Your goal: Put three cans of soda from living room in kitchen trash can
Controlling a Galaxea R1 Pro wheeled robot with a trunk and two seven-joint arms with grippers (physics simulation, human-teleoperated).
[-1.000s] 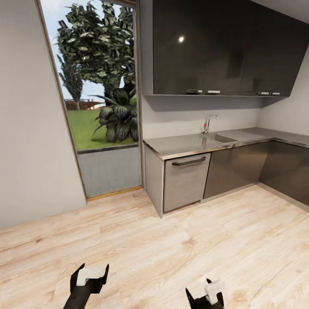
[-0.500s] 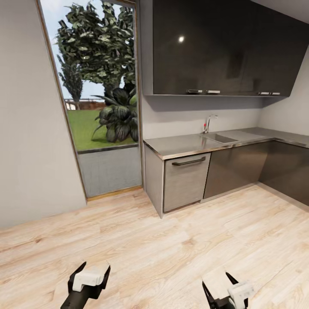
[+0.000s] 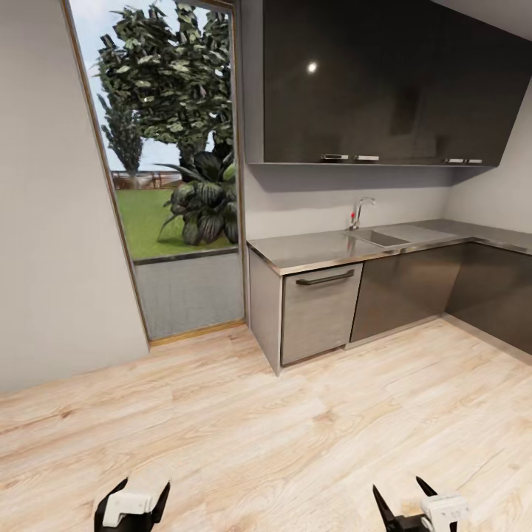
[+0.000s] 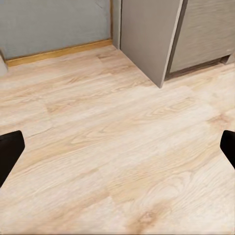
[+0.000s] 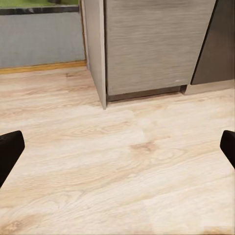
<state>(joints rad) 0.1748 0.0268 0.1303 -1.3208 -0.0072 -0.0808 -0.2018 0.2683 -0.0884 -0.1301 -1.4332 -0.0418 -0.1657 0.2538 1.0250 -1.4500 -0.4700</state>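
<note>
My view takes in a kitchen corner: pale plank floor (image 3: 310, 421) across the foreground, a grey wall (image 3: 52, 222) on the left, and a tall glazed door (image 3: 174, 170) opening onto lawn, a tree and a broad-leaved plant. Dark glossy wall cabinets (image 3: 384, 81) hang above an L-shaped steel counter (image 3: 318, 247), which carries a recessed sink (image 3: 378, 237) with a curved tap (image 3: 360, 210) behind it. Beneath the counter, a light grey drawer front with a dark bar handle (image 3: 325, 278) stands at the near end, with dark base cabinets (image 3: 414, 288) running on to the right. My left gripper (image 3: 138, 493) sits low over the floor, its two black fingers spread apart with nothing between them; in its wrist view the fingertips (image 4: 9, 154) stand at opposite edges over bare planks. My right gripper (image 3: 406, 496) is likewise spread wide and empty, its fingertips (image 5: 10, 149) framing floor below the grey cabinet front (image 5: 156, 44). No soda can and no trash can appears in any of these views, so their places cannot be told.
</note>
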